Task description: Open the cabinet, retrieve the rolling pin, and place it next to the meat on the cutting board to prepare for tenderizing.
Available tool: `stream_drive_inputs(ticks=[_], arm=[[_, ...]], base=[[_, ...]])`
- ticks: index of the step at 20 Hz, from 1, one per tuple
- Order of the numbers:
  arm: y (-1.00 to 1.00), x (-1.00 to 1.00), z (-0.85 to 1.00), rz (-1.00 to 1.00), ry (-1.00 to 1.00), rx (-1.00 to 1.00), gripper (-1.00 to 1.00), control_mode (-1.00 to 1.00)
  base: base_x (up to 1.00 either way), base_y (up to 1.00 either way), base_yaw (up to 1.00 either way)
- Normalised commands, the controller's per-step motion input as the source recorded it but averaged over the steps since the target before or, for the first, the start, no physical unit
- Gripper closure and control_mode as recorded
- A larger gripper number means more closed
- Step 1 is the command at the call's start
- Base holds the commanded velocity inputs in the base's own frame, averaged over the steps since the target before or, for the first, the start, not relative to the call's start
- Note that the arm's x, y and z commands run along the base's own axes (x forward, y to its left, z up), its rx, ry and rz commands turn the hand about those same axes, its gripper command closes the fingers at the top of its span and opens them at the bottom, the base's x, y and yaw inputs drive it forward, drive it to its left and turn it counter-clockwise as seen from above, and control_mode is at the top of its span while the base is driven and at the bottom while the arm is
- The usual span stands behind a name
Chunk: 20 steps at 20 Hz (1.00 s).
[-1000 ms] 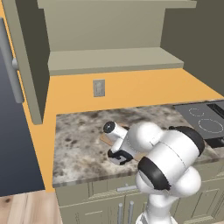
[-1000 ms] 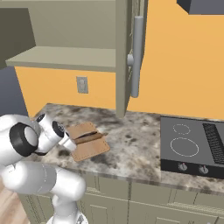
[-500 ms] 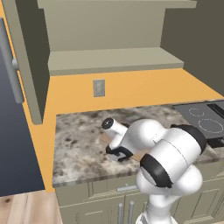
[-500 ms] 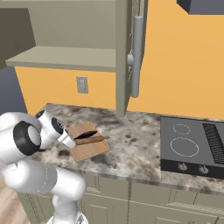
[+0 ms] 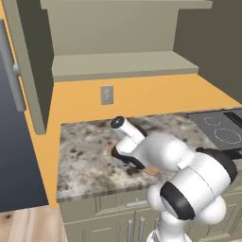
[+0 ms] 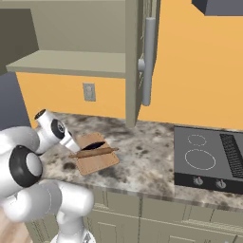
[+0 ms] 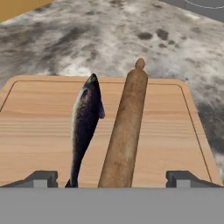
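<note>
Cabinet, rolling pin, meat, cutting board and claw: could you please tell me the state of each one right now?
cabinet: doors open, shelf bare where visible.
rolling pin: lying on the board beside the meat, released.
meat: lying flat on the board.
cutting board: flat on the counter, carrying both.
claw: open, fingertips either side of the pin's near end.

gripper (image 7: 112,177): jaws were nearly closed, now wide apart
rolling pin (image 7: 124,131): released, now lies free between the fingertips, on the cutting board (image 7: 39,131)
</note>
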Motion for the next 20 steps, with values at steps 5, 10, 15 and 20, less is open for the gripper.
stream_drive_inputs(ticks=[5, 10, 15, 20], arm=[[0.0, -0.18, 0.45, 0.0, 0.0, 0.02, -1.0, -1.0], [-0.05, -0.25, 0.49, 0.0, 0.0, 0.01, -1.0, -1.0], [-0.1, -0.31, 0.41, 0.0, 0.0, 0.0, -1.0, -1.0], [-0.07, -0.38, 0.35, 0.0, 0.0, 0.0, -1.0, -1.0]], base=[[0.0, 0.0, 0.0], [0.0, 0.0, 0.0], [0.0, 0.0, 0.0], [0.0, 0.0, 0.0]])
